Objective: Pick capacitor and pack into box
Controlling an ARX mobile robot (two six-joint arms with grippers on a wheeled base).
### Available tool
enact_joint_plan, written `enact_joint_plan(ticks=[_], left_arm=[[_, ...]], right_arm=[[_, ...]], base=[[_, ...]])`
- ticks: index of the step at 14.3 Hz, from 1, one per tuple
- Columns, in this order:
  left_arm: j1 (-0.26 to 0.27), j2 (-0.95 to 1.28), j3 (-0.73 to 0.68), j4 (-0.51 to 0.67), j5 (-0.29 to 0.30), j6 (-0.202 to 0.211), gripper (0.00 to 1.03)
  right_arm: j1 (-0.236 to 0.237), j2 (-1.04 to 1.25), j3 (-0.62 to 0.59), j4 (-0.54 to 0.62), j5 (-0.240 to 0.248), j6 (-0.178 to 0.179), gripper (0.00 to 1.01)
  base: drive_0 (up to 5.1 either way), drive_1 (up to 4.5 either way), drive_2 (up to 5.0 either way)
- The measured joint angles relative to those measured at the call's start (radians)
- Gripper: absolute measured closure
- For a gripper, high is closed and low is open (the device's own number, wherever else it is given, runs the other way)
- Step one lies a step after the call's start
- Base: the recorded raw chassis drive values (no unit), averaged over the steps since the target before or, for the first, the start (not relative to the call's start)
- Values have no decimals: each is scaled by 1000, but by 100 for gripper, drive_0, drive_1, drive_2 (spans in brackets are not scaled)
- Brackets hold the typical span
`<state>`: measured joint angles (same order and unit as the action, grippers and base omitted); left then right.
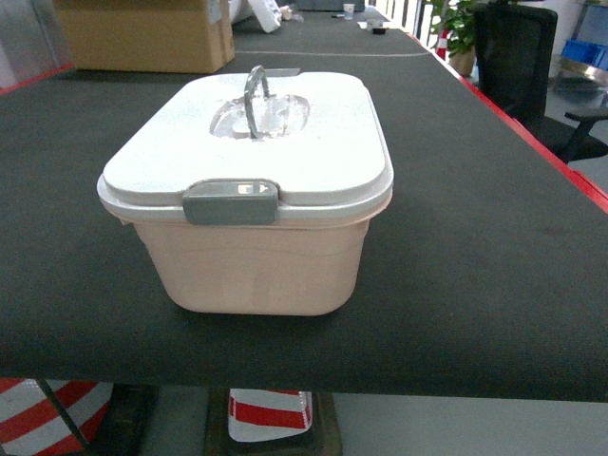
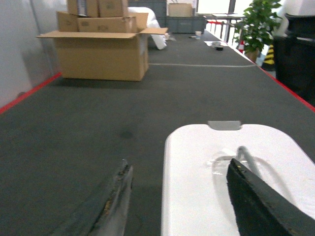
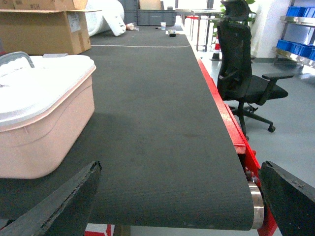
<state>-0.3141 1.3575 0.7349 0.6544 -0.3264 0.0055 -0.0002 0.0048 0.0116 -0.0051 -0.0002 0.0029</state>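
No capacitor is seen; the pale pink rectangular plastic box [image 1: 249, 256] sits latched under its white lid [image 1: 249, 142]. The left gripper [image 2: 179, 206] is nearly shut and the right gripper [image 3: 182, 206] is spread, both empty, so unlatching seems needed first.

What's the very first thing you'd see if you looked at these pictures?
The pink box with its white lid shut, standing in the middle of the long black table. Its grey handle sticks up on top and a grey latch sits at the front. Far behind on the left stands a brown cardboard carton, and a black office chair waits to the right of the table.
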Motion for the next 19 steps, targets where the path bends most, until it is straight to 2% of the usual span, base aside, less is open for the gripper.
enact_joint_plan(ticks=[7,9,10,13,17,18,19], left_arm=[[60,-114,-185,59,59,-2,74],[98,-190,-318,85,119,-2,97],[125,-236,-373,97,135,-3,101],[181,-368,-505,98,197,-5,101],[244,-539,-612,32,255,-5,101],[308,-589,-634,2,321,-4,101],[320,-636,-652,-25,313,-5,101]], right_arm=[[0,0,0,0,0,0,3],[0,0,0,0,0,0,3],[0,0,0,0,0,0,3],[0,0,0,0,0,0,3],[0,0,0,0,0,0,3],[0,0,0,0,0,0,3],[0,0,0,0,0,0,3]], base=[[0,0,0],[0,0,0],[0,0,0],[0,0,0],[0,0,0],[0,0,0],[0,0,0]])
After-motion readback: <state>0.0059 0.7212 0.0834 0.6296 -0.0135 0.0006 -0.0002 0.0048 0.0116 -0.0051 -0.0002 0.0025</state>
